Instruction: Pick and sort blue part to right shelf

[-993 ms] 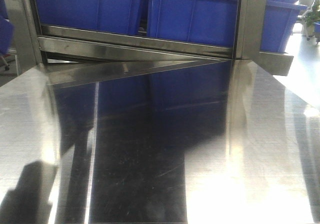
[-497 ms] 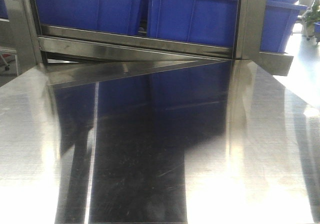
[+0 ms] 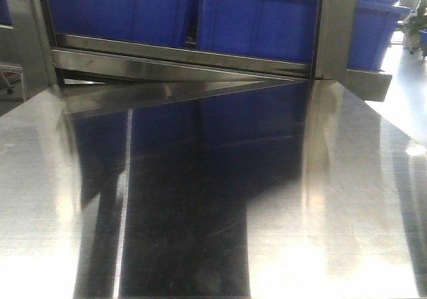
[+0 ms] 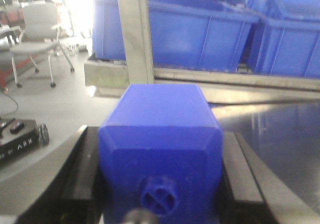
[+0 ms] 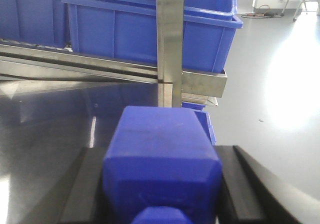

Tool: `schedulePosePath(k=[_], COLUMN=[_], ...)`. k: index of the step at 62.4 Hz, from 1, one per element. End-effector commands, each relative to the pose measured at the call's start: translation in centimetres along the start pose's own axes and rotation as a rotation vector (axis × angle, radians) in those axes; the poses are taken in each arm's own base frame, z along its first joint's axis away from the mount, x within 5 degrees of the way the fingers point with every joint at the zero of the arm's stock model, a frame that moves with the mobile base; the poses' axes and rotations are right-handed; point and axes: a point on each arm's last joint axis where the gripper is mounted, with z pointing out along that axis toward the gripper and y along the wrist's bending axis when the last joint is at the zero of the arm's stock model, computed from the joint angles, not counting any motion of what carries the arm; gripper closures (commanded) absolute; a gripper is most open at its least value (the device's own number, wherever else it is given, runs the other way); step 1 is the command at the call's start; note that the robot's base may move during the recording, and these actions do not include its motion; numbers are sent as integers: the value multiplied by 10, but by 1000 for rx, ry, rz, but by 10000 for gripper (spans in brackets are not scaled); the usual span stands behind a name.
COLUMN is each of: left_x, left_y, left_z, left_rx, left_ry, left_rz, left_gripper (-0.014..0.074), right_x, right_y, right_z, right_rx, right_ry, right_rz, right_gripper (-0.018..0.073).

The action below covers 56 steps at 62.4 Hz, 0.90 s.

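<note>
Your right hand (image 5: 162, 184) is pinching the blue part (image 5: 160, 154). Its black fingers (image 5: 82, 184) press against both sides, and the wide knob points back toward the camera. The part is held up in that hand, clear of the shiny steel table (image 3: 360, 199). Straight beyond it stands an upright post (image 5: 170, 44) of the right shelf (image 3: 180, 55), and a deep blue bin (image 5: 125, 29) sits on the shelf behind the post.

Your left hand (image 4: 160, 159) is closed on the other blue block (image 4: 160, 134), the wider one with a tiny cross-shaped knob (image 4: 158, 200). One finger (image 4: 87, 174) shows on each side of it. Ahead of this block you can see another steel post (image 4: 137, 34) and more blue bins (image 4: 200, 34). An office chair (image 4: 37, 29) stands on the floor off to the left.

From the front camera, the shelf's flat front rail runs along the far edge of the table, and the blue bins above it are mirrored in the tabletop.
</note>
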Motion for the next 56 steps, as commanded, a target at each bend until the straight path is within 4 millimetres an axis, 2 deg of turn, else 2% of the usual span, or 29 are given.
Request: schedulePosePath(k=[1, 56], left_x=[-18, -19], left_y=[1, 1], left_z=[-9, -13], left_rx=[-2, -4], left_ry=[-133, -151], left_rz=[2, 2], left_gripper=[314, 317], right_x=[-19, -19], right_y=[2, 2], right_z=[-2, -2], right_rx=[-11, -11], right_ry=[-127, -127], right_rz=[-19, -19], right_gripper=[120, 120])
